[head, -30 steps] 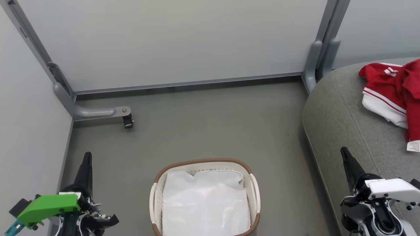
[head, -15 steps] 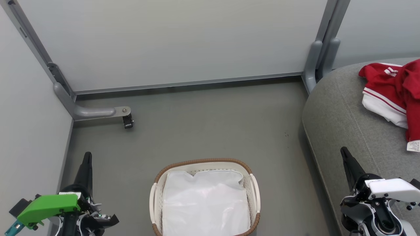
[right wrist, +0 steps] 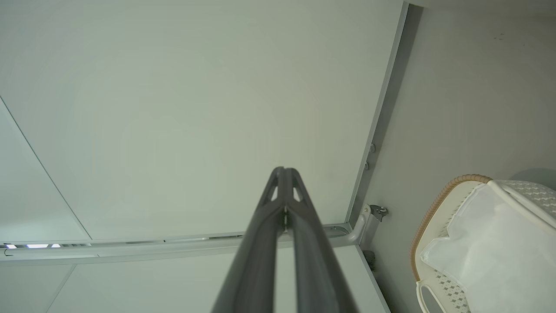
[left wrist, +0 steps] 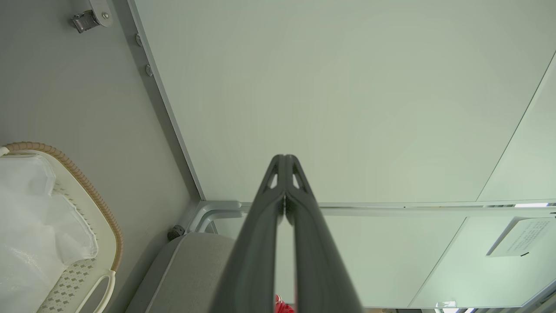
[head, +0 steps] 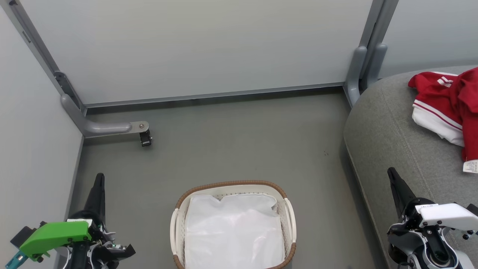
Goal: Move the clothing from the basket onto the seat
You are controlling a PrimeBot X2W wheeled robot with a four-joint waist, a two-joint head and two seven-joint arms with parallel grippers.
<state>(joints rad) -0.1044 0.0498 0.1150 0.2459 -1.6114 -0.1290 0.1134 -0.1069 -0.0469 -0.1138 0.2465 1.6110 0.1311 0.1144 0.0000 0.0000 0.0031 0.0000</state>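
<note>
The red and white clothing (head: 448, 106) lies bunched on the grey seat (head: 388, 138) at the right edge of the head view; a red scrap (left wrist: 282, 308) peeks behind the fingers in the left wrist view. The cream basket (head: 289, 215) with its brown rim sits on the floor at bottom centre, and I see just its white cloth liner (head: 233, 231) inside. It also appears in the wrist views as basket (left wrist: 82, 187) and basket (right wrist: 438, 204). My left gripper (head: 99, 176) is shut and empty, left of the basket. My right gripper (head: 390, 171) is shut and empty, over the seat near its left edge.
Pale partition walls (head: 194, 48) close the space at the back and left. A grey support foot with a small caster (head: 145, 137) juts onto the floor at the left. Another grey post (head: 356, 71) stands by the seat's corner. Grey floor (head: 239, 142) lies between basket and wall.
</note>
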